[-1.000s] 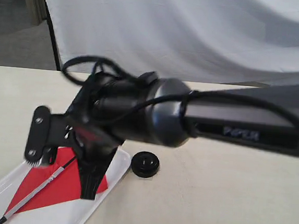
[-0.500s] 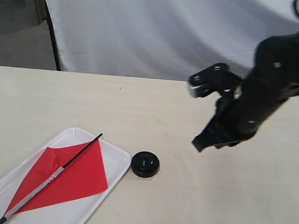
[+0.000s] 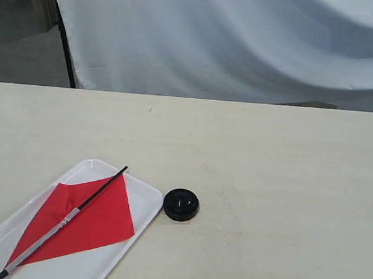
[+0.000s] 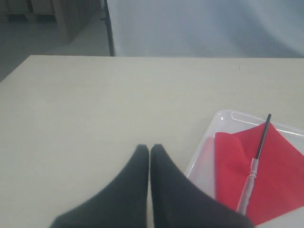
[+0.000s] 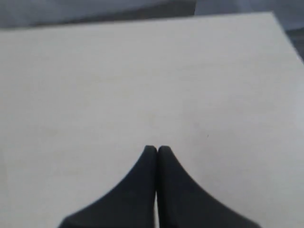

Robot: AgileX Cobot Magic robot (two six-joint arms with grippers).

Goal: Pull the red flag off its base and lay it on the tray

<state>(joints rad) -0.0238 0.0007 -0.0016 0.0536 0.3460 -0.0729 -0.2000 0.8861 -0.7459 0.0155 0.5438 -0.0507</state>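
The red flag [image 3: 94, 219] lies flat on the white tray [image 3: 146, 195] at the front left, its black-and-silver pole running diagonally with the tip toward the tray's far corner. The round black base [image 3: 181, 204] stands on the table just right of the tray, with no pole in its hole. Neither arm shows in the exterior view. In the left wrist view my left gripper [image 4: 149, 148] is shut and holds nothing, beside the tray [image 4: 223, 116] and the flag [image 4: 273, 161]. My right gripper [image 5: 157, 148] is shut over bare tabletop.
A pale wooden table [image 3: 267, 186] stretches to the right of the base. A white cloth backdrop [image 3: 234, 39] hangs behind its far edge, with a dark stand pole [image 3: 65, 44] at the back left.
The right arm, which reached over the tray a second ago, swung back to the right and has left the exterior view. The flag stays lying on the tray.
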